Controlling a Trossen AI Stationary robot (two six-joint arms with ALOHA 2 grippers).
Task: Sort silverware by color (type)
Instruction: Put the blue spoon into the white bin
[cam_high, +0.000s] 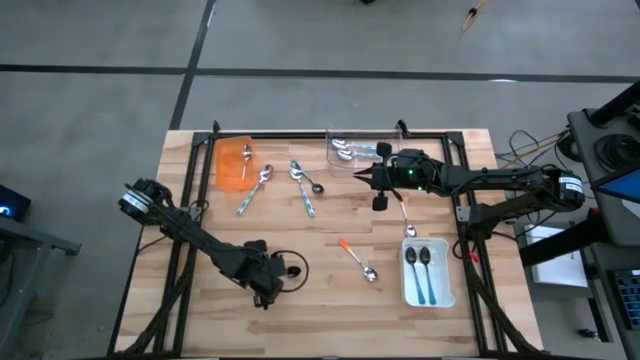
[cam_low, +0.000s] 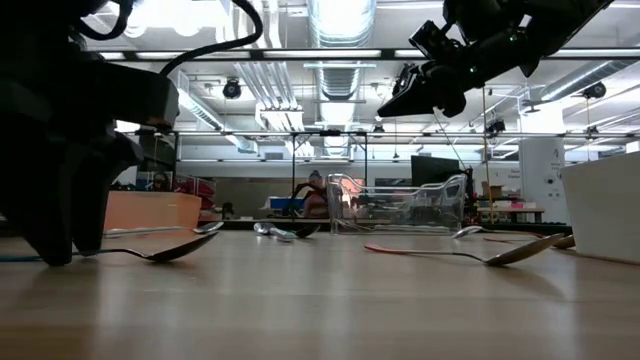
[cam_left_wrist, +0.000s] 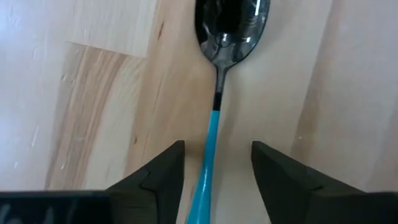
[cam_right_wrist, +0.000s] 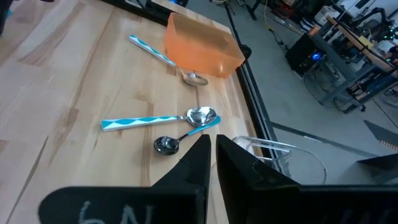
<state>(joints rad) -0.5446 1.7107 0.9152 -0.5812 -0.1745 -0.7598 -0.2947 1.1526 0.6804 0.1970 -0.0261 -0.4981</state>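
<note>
Left pincer (cam_left_wrist: 214, 168) low at the tabletop (cam_high: 200, 300) front, fingers apart astride a blue-handled spoon (cam_left_wrist: 217, 93); bare wood either side of the handle. Right pincer (cam_high: 372, 178) hangs shut, raised above the boards beside the clear tray (cam_high: 365, 150), blocking approach there. Centre lane holds an orange-handled spoon (cam_high: 357, 260); bare boards around it. White tray (cam_high: 428, 272) fills the front right. Orange tray (cam_high: 233, 165) and three loose spoons (cam_high: 305, 185) crowd the back left.

Orange tray (cam_high: 233, 165), clear tray (cam_high: 362, 147), white tray (cam_high: 428, 291)
</note>
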